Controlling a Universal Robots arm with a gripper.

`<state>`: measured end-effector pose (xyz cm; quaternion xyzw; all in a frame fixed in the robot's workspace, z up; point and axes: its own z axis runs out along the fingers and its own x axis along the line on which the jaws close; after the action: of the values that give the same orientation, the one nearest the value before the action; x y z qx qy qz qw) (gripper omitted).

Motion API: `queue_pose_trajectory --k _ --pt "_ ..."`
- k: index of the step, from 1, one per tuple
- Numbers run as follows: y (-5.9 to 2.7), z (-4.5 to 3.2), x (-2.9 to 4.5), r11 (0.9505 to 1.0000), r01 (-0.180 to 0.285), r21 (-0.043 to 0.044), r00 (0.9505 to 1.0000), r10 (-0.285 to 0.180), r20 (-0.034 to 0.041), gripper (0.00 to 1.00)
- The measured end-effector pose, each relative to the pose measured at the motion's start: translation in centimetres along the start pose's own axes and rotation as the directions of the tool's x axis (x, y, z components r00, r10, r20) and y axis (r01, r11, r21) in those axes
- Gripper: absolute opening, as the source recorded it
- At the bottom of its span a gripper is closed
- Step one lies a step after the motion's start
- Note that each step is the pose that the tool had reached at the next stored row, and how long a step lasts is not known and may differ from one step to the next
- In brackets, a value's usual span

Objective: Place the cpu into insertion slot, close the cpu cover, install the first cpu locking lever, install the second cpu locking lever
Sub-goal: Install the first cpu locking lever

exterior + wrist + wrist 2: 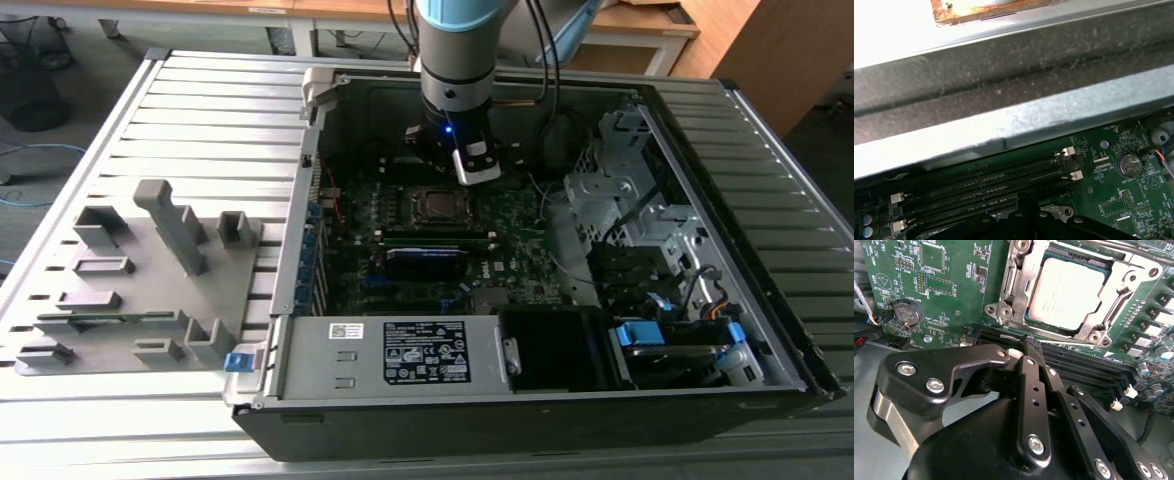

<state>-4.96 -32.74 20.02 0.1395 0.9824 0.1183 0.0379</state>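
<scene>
Black two-finger gripper [1030,347]: fingertips together, nothing between them (no part held). Tips hovered over the long black memory slots [1089,367], just beside one edge of the thin square silver-grey cpu cover [1016,287]. Cover lay flat over one dull silver-tan square cpu [1066,292], seated in the black insertion slot [1079,252]. Grey metal case wall [1019,117] ran near the slots. Open green board [884,270] lay around one round silver coin cell [907,312]. Four white slot clips [1129,390] counted.

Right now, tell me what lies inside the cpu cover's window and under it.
The cpu shows its silver-tan metal top through the window of the cpu cover, which is down around it in the second wrist view. The insertion slot beneath is hidden by chip and frame.
</scene>
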Motion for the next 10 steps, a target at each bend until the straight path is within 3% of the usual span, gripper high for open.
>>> queue_pose_trajectory --k 10 --pt "0.21 0.05 0.08 1.0 0.0 0.0002 1.0 0.0 -0.0001 0.11"
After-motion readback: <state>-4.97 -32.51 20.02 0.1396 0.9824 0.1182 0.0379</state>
